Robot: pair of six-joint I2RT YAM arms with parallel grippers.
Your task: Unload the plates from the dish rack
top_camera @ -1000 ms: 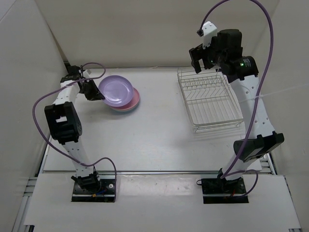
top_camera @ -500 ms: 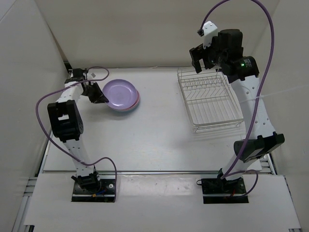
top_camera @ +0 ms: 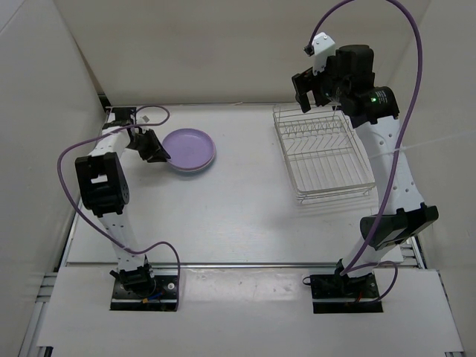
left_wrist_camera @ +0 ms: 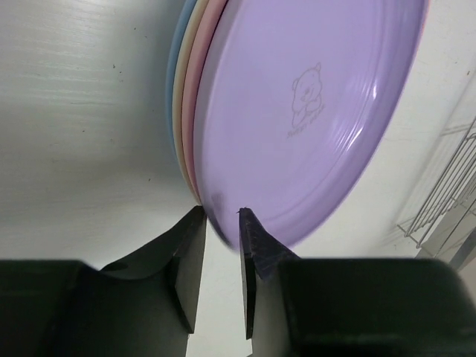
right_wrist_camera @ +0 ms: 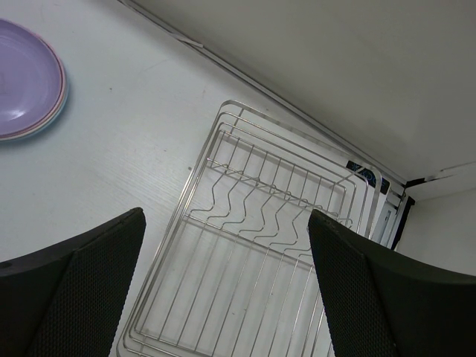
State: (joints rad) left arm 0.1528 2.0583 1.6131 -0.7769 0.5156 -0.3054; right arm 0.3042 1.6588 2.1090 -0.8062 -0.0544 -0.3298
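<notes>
The purple plate (top_camera: 190, 149) lies on top of a stack at the back left of the table. In the left wrist view the purple plate (left_wrist_camera: 312, 111) covers the pink (left_wrist_camera: 192, 111), cream-white (left_wrist_camera: 184, 89) and light blue (left_wrist_camera: 176, 74) plates, of which only the edges show. My left gripper (top_camera: 162, 156) is at the stack's left side, its fingers closed to a narrow gap (left_wrist_camera: 222, 216) around the purple plate's rim. The dish rack (top_camera: 323, 152) stands at the back right with no plates in it. My right gripper (top_camera: 312, 93) hovers high above the rack (right_wrist_camera: 260, 260), open and empty (right_wrist_camera: 226, 214).
White walls close in the table at the back and on both sides. The rack's corner shows at the right edge of the left wrist view (left_wrist_camera: 446, 201). The stack shows at the left of the right wrist view (right_wrist_camera: 22, 82).
My left gripper has lowered the purple plate from a raised tilt down flat onto the stack of plates. The right arm has not moved.
</notes>
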